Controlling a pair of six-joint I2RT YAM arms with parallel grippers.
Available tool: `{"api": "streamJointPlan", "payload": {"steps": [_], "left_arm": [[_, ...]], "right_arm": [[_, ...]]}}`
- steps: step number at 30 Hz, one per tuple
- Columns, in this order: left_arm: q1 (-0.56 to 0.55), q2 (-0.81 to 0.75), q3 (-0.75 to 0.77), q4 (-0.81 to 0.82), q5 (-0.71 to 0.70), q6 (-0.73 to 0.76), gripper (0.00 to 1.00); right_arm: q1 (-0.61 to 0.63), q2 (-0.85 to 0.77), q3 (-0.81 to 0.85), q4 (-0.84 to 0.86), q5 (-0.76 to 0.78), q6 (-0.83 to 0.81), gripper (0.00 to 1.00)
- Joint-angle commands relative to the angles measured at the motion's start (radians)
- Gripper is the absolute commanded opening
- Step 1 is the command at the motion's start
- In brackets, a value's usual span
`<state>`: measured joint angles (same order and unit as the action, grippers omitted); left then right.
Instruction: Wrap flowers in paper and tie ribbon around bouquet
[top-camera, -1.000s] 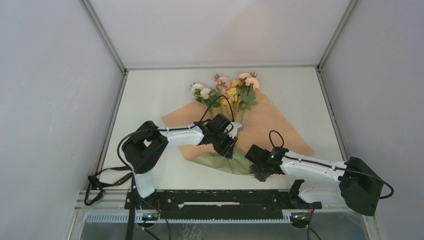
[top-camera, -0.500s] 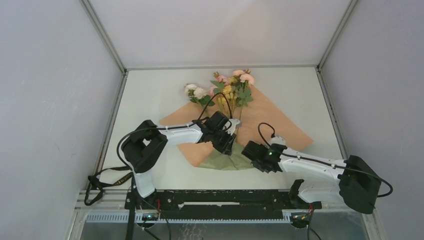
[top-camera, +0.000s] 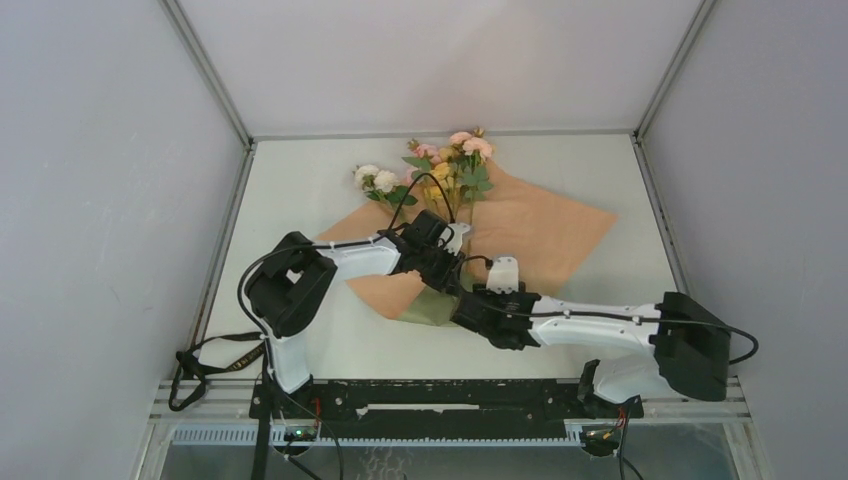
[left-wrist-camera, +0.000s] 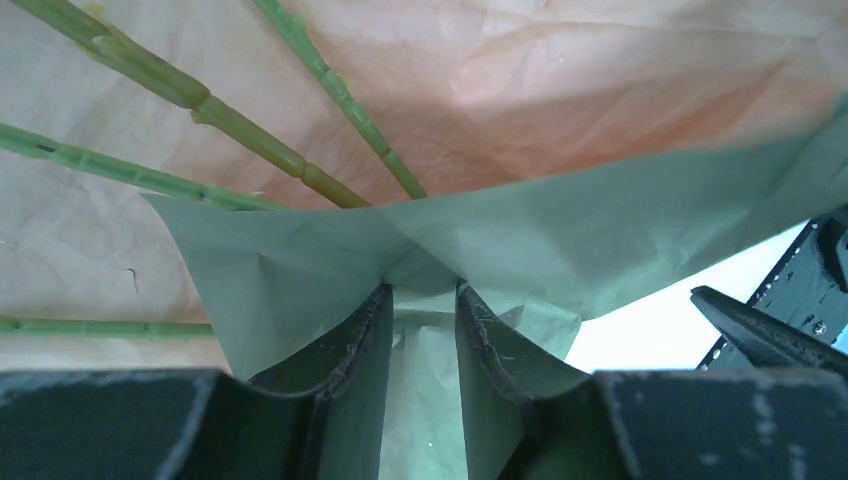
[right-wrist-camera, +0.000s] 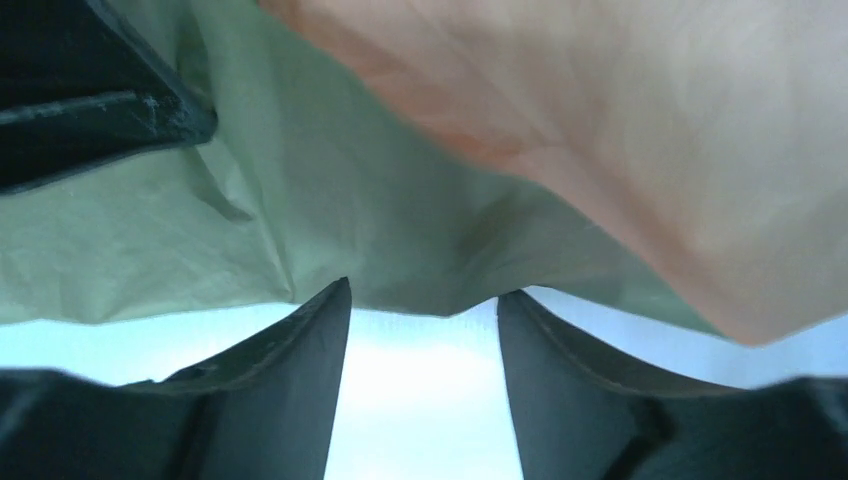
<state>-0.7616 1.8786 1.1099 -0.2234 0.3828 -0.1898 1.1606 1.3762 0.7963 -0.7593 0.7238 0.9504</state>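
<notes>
The flowers (top-camera: 440, 170), pink, yellow and whitish, lie on the paper (top-camera: 540, 225), whose tan-orange face is up. The paper's near corner is folded over, showing its olive-green face (top-camera: 432, 306). My left gripper (top-camera: 450, 280) is shut on that green fold; in the left wrist view the green sheet (left-wrist-camera: 600, 240) bunches between the gripper's (left-wrist-camera: 422, 290) fingers (left-wrist-camera: 365, 340), with green stalks (left-wrist-camera: 250, 145) beyond. My right gripper (top-camera: 468, 308) is just in front, open; in its wrist view the gripper (right-wrist-camera: 420, 290) has only white table between its jaws, tips at the green paper's edge (right-wrist-camera: 300, 220). The ribbon is out of view.
The white table (top-camera: 300, 190) is walled by grey panels on the left, right and back. A black rail (top-camera: 450, 395) with the arm bases runs along the near edge. Black cables (top-camera: 205, 365) hang at the near left.
The paper and flowers have slid left and back, the sheet's right corner swinging back. My right gripper has moved left, up to the folded green corner beside the left gripper.
</notes>
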Motion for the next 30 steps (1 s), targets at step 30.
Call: {"api": "streamJointPlan", "payload": {"steps": [30], "left_arm": [[0.004,0.025,0.01,0.021,-0.03,0.003,0.36]], "right_arm": [[-0.25,-0.315,-0.465,0.431,-0.098,0.581,0.61]]}}
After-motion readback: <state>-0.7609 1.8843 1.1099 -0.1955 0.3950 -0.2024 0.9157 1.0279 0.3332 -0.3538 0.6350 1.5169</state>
